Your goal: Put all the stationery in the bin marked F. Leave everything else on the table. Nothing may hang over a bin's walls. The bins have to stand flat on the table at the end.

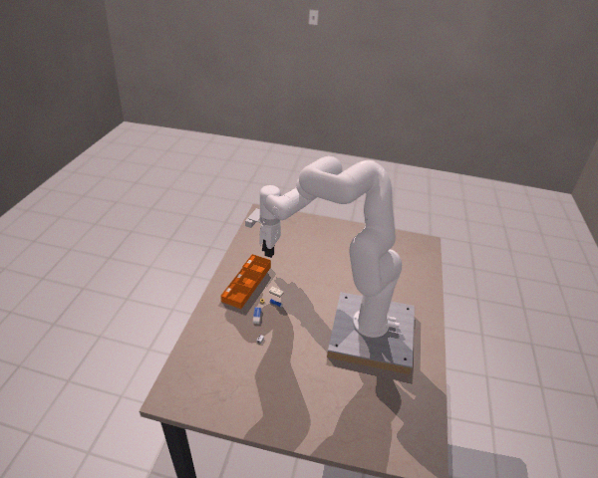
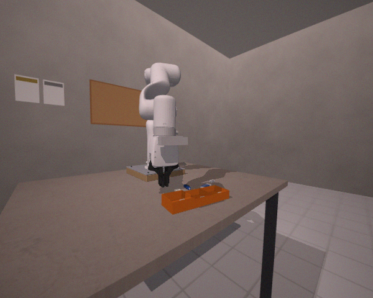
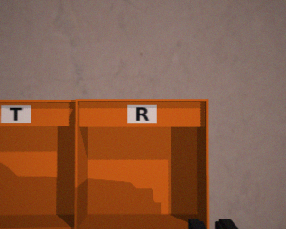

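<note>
White arm (image 1: pixel 340 179) reaching out low toward the desk's far left edge

Its wrist points straight down; the black-fingered gripper (image 1: pixel 267 251) hangs with fingers nearly together, nothing between them.

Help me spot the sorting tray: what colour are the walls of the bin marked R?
Orange, with a white label bearing a black R; the wrist view shows it best.

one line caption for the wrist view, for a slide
Wrist view: shut, empty gripper low over the orange bin row, its fingertips at the outer wall of bin R; bin T alongside.
</note>
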Robot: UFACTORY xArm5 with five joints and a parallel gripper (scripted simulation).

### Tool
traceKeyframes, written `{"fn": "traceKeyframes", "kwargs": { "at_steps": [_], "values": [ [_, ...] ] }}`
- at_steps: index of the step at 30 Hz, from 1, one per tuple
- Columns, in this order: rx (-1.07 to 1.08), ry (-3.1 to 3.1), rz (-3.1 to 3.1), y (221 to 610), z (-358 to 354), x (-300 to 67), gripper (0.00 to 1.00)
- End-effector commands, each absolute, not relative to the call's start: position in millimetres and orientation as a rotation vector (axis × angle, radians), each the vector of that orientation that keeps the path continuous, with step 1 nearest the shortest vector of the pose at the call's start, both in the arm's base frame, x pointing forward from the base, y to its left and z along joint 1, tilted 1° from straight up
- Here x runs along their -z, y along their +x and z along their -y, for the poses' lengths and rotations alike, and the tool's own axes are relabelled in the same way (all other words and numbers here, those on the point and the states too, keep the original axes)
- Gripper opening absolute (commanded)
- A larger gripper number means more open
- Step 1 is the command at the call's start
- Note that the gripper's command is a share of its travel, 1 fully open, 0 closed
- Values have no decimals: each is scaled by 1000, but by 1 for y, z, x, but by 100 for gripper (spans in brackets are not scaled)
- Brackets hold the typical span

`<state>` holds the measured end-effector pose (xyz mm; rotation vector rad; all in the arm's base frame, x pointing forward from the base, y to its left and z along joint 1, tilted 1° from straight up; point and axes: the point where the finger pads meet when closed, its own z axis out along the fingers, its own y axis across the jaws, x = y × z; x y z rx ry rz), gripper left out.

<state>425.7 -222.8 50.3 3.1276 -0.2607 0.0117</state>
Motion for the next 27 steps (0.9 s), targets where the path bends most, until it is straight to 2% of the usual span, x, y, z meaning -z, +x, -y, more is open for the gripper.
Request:
{"fn": "traceKeyframes", "kwargs": {
  "at_steps": [1, 22, 27],
  "values": [
    [-26, 3138, 261, 427, 223, -52, 9],
    [-26, 3138, 261, 427, 223, -52, 9],
    [-26, 3138, 261, 431, 199, -52, 9]
  ]
}}
